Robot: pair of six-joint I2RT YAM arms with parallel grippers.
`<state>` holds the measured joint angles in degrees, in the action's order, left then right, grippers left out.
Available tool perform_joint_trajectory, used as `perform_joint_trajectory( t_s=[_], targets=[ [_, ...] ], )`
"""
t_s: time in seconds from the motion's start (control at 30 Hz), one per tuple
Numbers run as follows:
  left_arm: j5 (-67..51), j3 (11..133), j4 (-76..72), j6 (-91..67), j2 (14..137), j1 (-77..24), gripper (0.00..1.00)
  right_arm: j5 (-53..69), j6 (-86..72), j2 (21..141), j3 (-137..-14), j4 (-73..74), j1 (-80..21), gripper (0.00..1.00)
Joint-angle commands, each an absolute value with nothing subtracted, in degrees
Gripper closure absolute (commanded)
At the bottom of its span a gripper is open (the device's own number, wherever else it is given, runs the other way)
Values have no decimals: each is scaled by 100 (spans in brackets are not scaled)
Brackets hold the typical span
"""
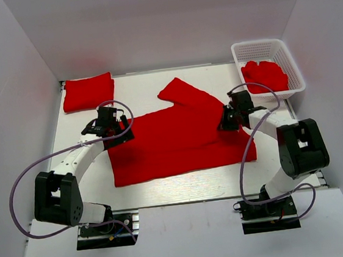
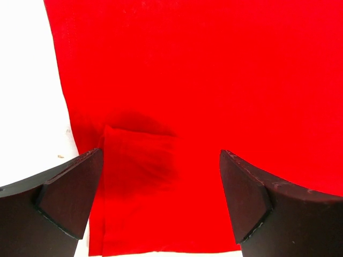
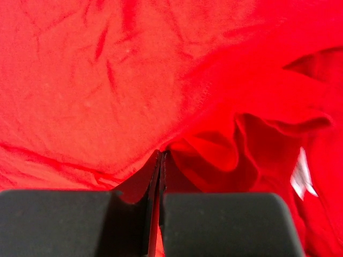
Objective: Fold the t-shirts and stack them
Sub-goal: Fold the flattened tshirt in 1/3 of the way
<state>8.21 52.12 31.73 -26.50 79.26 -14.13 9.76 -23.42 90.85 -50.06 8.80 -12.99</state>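
A bright red t-shirt (image 1: 173, 140) lies spread on the white table, one sleeve pointing to the far middle. My left gripper (image 1: 112, 135) is open over the shirt's left edge; in the left wrist view the cloth (image 2: 214, 80) lies flat between the spread fingers (image 2: 69, 193). My right gripper (image 1: 228, 121) is shut on the shirt's right edge; the right wrist view shows a pinch of cloth (image 3: 214, 144) between the closed fingers (image 3: 177, 214). A folded red t-shirt (image 1: 88, 92) lies at the far left. More red t-shirts (image 1: 266, 74) sit crumpled in the basket.
A white lattice basket (image 1: 294, 66) stands at the far right corner. White walls enclose the table on three sides. Purple cables loop from both arms over the near part of the table.
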Motion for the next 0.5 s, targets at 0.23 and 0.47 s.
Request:
perform_joint_trajectory(
  t_s=[0.23, 0.47],
  targets=[
    [958, 5379, 3155, -2593, 7945, -1371, 0, 1318, -2242, 9703, -5783, 598, -1643, 100],
    [958, 5379, 3155, -2593, 7998, -1371, 0, 1169, -2180, 9993, -6143, 677, -1758, 100]
  ],
)
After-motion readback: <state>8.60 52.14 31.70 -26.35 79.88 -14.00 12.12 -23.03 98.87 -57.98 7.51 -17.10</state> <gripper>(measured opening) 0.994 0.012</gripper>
